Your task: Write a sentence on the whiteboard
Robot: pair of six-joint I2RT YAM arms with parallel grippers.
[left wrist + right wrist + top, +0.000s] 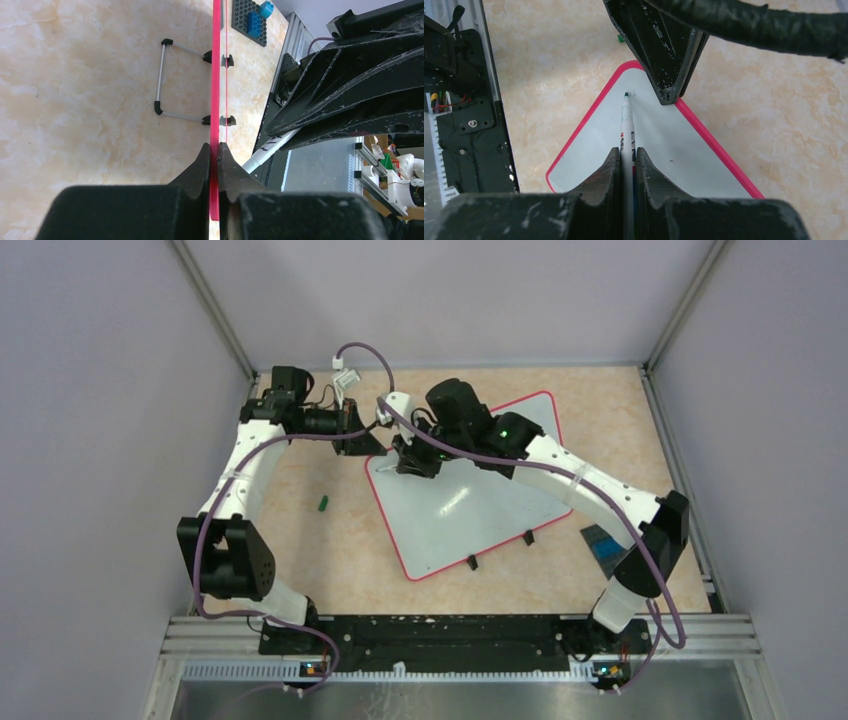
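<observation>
Whiteboard [460,510], glossy, red-rimmed and round-cornered, lies askew on the mottled beige table [330,560] in the top view, its face apparently blank, with both arms meeting at its left corner. From the left wrist, the left gripper [214,147] is clamped on the thin rim, seen edge-on. From the right wrist, the right gripper [626,152] pinches a slim white marker [626,117], tip at the board, so I judge the sentence barely begun.
</observation>
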